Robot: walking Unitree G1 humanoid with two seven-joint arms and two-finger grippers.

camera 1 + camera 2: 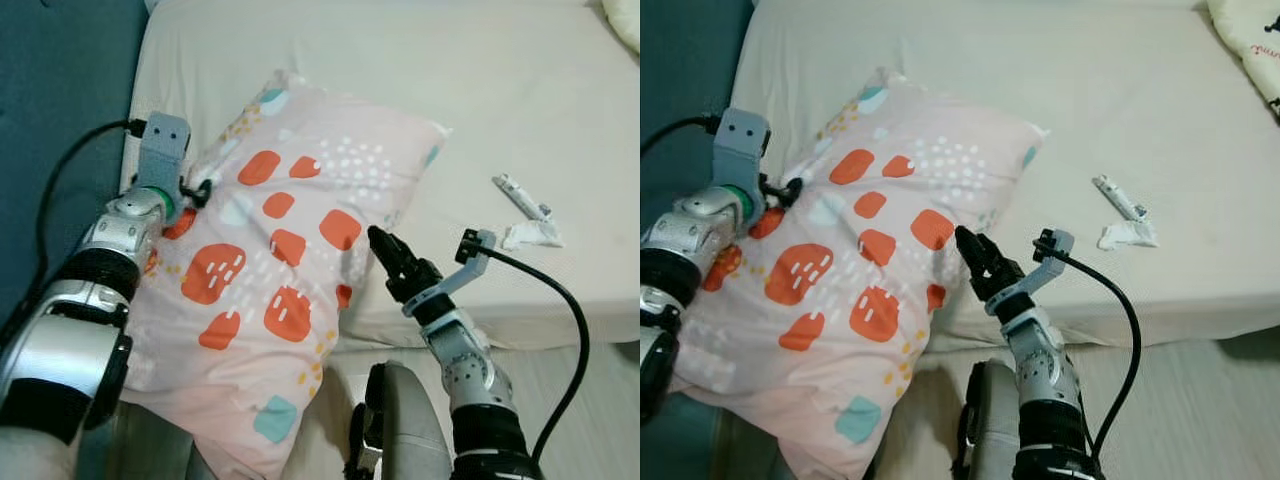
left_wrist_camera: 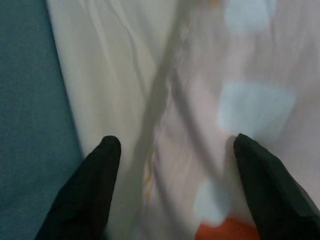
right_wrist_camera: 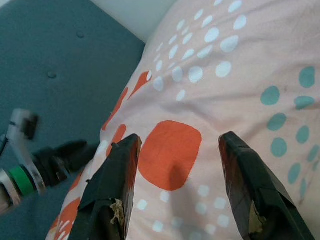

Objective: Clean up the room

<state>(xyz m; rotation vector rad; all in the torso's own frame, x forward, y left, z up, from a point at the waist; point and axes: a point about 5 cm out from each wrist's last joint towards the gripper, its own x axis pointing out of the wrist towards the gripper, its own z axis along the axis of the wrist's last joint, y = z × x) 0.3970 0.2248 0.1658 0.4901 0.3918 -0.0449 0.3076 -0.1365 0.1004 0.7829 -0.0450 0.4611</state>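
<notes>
A pink pillow [image 1: 290,260] with orange and teal patches lies slanted on the bed's near left corner, its lower end hanging over the edge. My left gripper [image 1: 198,190] is at the pillow's left edge. Its two fingers [image 2: 95,185] stand apart, straddling the pillow's seam [image 2: 160,130] over the cream sheet. My right gripper [image 1: 385,248] is at the pillow's right side, open, its fingertips [image 3: 125,160] spread over an orange patch [image 3: 167,155] and close to the fabric.
The bed's cream sheet [image 1: 450,90] stretches back and right. On it lie a white tube [image 1: 522,194] and a crumpled tissue [image 1: 530,235]. Another cushion [image 1: 1250,40] peeks in at the far right. A teal padded surface [image 1: 50,100] runs along the left; wooden floor [image 1: 600,410] lies right.
</notes>
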